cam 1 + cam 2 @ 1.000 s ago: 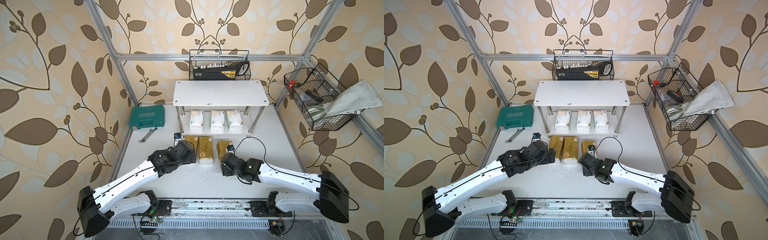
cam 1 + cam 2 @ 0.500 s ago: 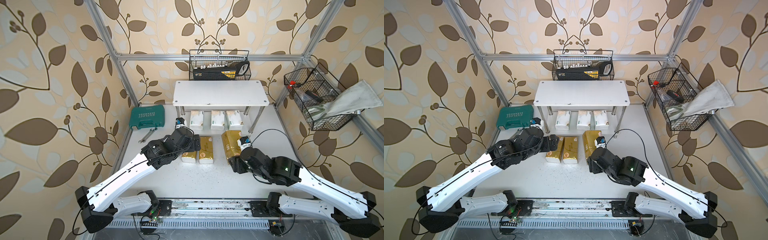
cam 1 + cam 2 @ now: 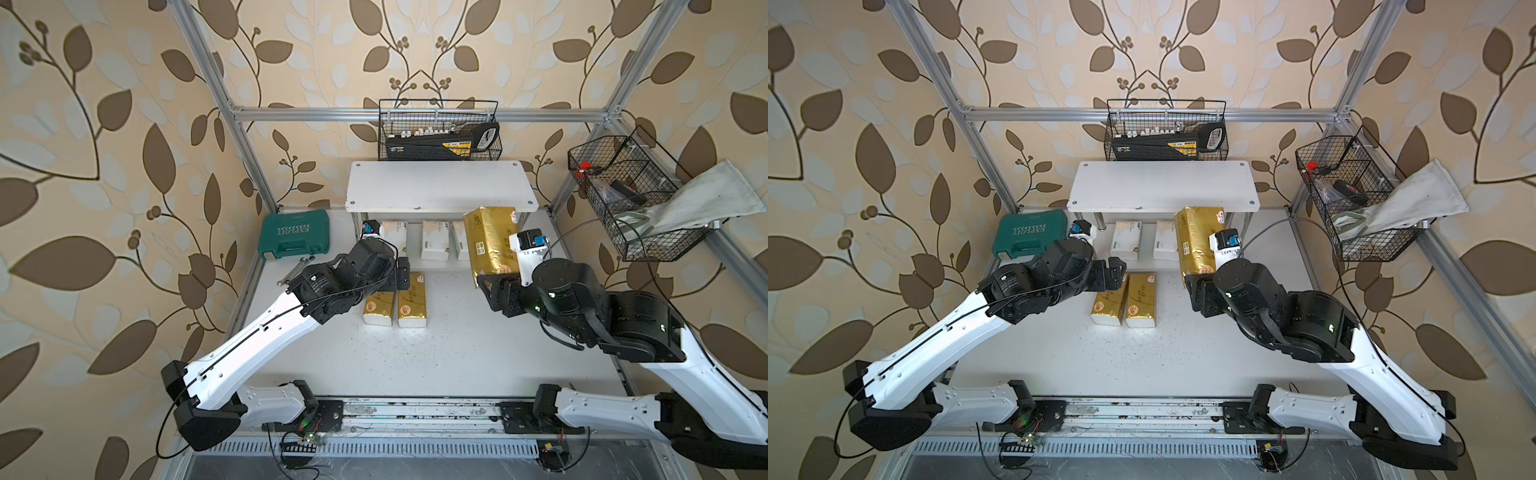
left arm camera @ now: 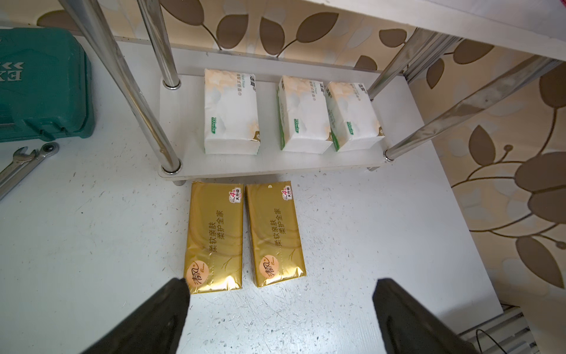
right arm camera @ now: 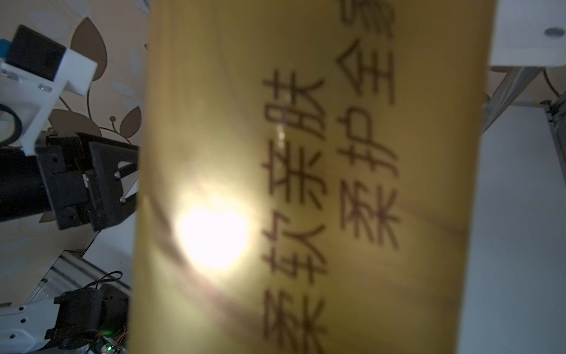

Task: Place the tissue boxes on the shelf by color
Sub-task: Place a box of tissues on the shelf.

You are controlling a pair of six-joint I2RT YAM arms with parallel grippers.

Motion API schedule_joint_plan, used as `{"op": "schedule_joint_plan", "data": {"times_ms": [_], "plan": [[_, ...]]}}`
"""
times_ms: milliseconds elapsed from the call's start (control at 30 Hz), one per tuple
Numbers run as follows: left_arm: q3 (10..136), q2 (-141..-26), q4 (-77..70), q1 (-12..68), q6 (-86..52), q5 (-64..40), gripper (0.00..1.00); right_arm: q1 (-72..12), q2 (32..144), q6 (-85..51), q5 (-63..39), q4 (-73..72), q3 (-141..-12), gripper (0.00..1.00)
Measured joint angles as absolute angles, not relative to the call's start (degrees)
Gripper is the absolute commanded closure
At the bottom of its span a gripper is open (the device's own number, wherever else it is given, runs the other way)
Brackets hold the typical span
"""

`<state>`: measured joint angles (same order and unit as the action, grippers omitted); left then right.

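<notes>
Right fingers (image 3: 486,287) grip the gold pack (image 3: 490,237) by its end, raised before the shelf (image 3: 440,187); it should clear the top edge fully, then land flat. Left fingers (image 4: 165,306) gape over desk packs (image 4: 275,233).

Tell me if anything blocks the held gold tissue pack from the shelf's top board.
Nothing visible does. The top board is bare, and the gold pack in the right end effector hangs near its front edge.
</notes>
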<state>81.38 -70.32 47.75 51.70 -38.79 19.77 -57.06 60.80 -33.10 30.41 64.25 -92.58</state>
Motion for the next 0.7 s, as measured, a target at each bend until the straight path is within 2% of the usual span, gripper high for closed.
{"op": "schedule_joint_plan", "data": {"times_ms": [200, 433, 700], "plan": [[82.19, -71.22, 48.42, 51.70, -38.57, 18.92, 0.01, -44.25, 69.12, -25.63, 29.32, 63.75, -104.86, 0.30], [83.99, -72.93, 48.56, 51.70, -37.36, 18.85, 0.01, -26.55, 80.66, -21.71, 19.27, 64.58, -118.83, 0.30], [85.41, -74.59, 48.84, 51.70, -35.94, 17.96, 0.01, -18.65, 93.58, -19.70, 8.62, 69.80, -130.43, 0.30]]}}
